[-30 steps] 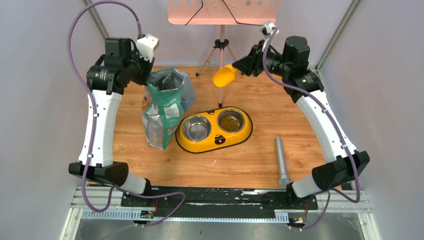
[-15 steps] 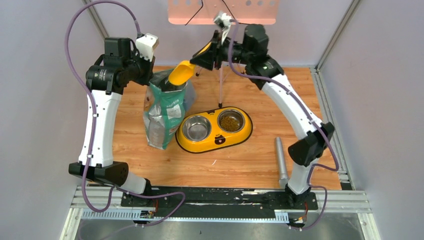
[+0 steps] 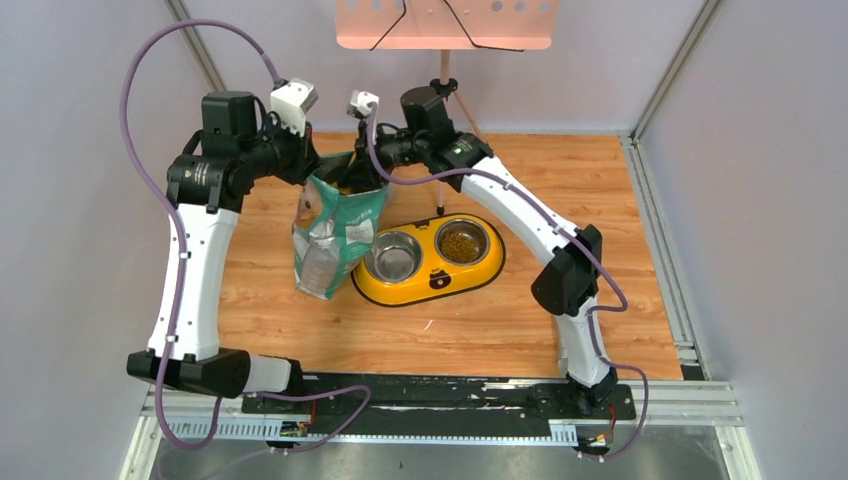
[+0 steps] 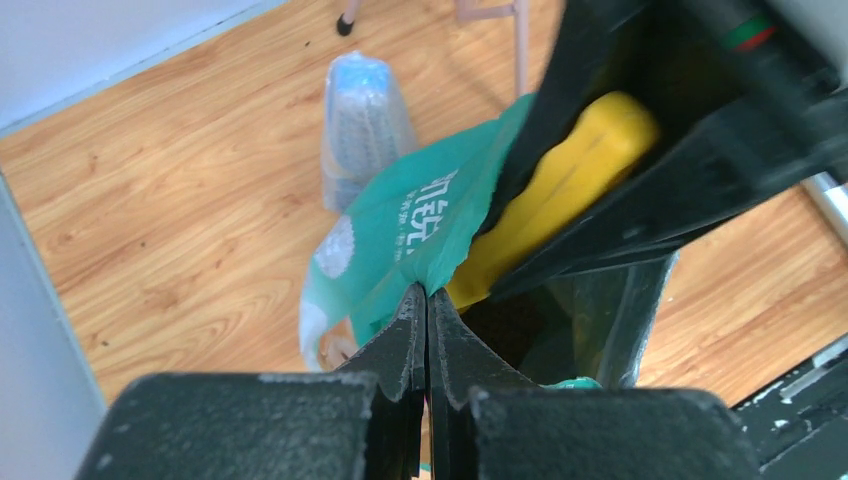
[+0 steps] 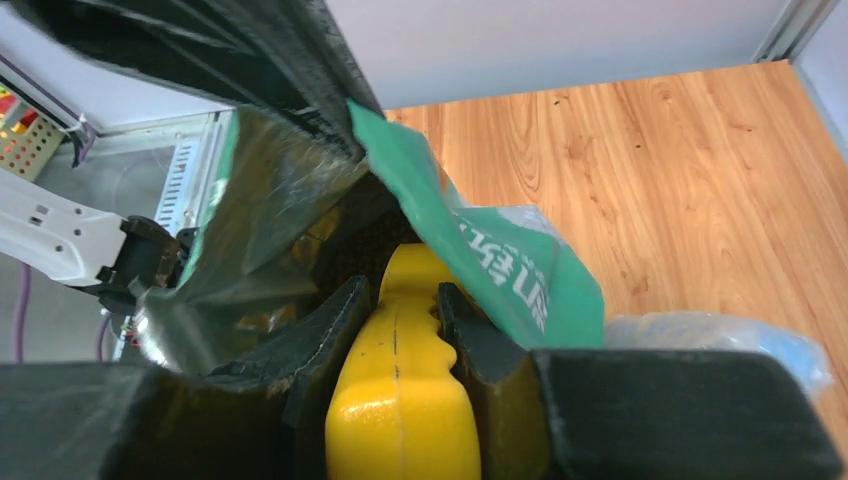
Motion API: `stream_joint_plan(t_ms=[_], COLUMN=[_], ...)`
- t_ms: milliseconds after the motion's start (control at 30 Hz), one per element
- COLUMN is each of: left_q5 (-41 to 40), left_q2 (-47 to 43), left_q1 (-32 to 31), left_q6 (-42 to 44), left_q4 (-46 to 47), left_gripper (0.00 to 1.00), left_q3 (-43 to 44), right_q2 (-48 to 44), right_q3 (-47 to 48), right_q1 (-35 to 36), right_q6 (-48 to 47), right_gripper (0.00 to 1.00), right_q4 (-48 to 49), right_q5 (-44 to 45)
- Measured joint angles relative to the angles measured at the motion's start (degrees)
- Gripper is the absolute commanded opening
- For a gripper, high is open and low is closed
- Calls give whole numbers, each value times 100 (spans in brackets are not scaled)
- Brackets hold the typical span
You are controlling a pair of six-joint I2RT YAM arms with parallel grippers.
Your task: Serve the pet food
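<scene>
Brown pet food [image 3: 461, 243] fills the right bowl of a yellow double feeder [image 3: 405, 291]; its left steel bowl [image 3: 393, 256] is empty. A green-and-white bag [image 3: 335, 235] stands left of the feeder. My left gripper [image 3: 312, 172] is shut on the bag's top rim [image 4: 440, 215], jaws pinched together [image 4: 427, 293]. My right gripper [image 3: 372, 152] is shut on the yellow scoop's handle [image 5: 400, 400], fingertips at the bag's mouth [image 5: 400, 285]. The scoop [image 4: 560, 190] reaches down into the bag; its head is hidden. The bag's inside is dark, but brown pellets show dimly there.
A tripod [image 3: 440, 110] holding a pink board stands behind the feeder. A clear bubble-wrap packet [image 4: 365, 125] lies behind the bag. Grey walls close the left, right and back sides. The right arm stretches across above the feeder's back.
My right arm has swung left with the scoop, from above the table's back right to the bag, and lowered it into the bag's mouth. My left gripper kept hold of the rim.
</scene>
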Motion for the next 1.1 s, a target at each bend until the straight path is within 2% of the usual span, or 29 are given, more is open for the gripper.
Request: stream_joint_plan(t_ms=[300, 667, 900, 1100], left_q5=[225, 98, -70, -219], left_q2=[-190, -393, -494, -396], left_q1=[37, 33, 2, -22], left_q6=[-240, -415, -391, -315], left_q4=[490, 979, 1360, 1449], left_gripper=[0, 0, 0, 0], left_q3=[-448, -1097, -1360, -1357], right_q2=[428, 378, 638, 920], right_q3=[289, -839, -459, -61], right_q1=[289, 629, 549, 374], right_q6=[-645, -1357, -935, 92], right_gripper=[0, 0, 0, 0], right_q4=[-186, 890, 671, 511], right_q5=[669, 1209, 758, 133])
